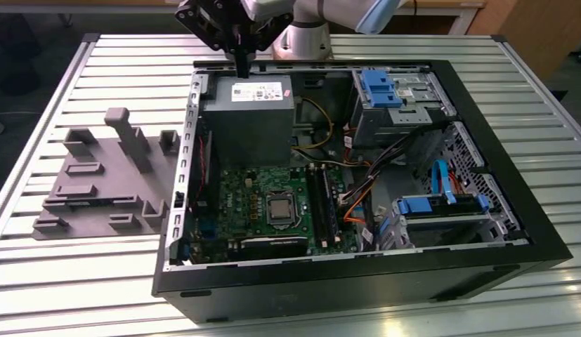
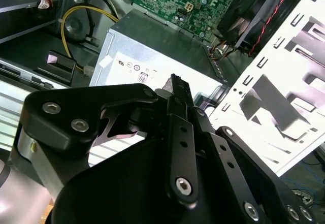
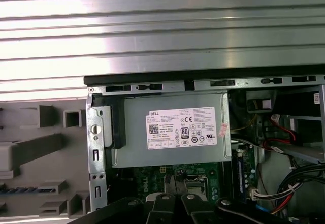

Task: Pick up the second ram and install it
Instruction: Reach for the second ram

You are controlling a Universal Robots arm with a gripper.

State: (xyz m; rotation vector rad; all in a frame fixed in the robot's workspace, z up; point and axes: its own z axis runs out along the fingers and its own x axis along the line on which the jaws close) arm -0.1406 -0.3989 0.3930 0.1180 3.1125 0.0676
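Apparently empty and pinched narrow, the gripper (image 1: 242,69) hangs over the far edge of the case (image 1: 365,284), while the second ram (image 3: 25,189), seemingly the bluish strip in the grey holder (image 1: 93,203) at the exterior view's left, should be light, stiff, fragile: grip its long edges.

One table (image 1: 84,281) carries one open computer case (image 1: 365,281) and one grey holder block (image 1: 93,189). The case contains one grey power supply (image 1: 248,116), one green motherboard (image 1: 239,186) with one processor socket (image 1: 279,208), and two blue drive brackets (image 1: 379,86) (image 1: 438,205). There is one robot arm (image 1: 318,10) with one claw (image 1: 242,72).
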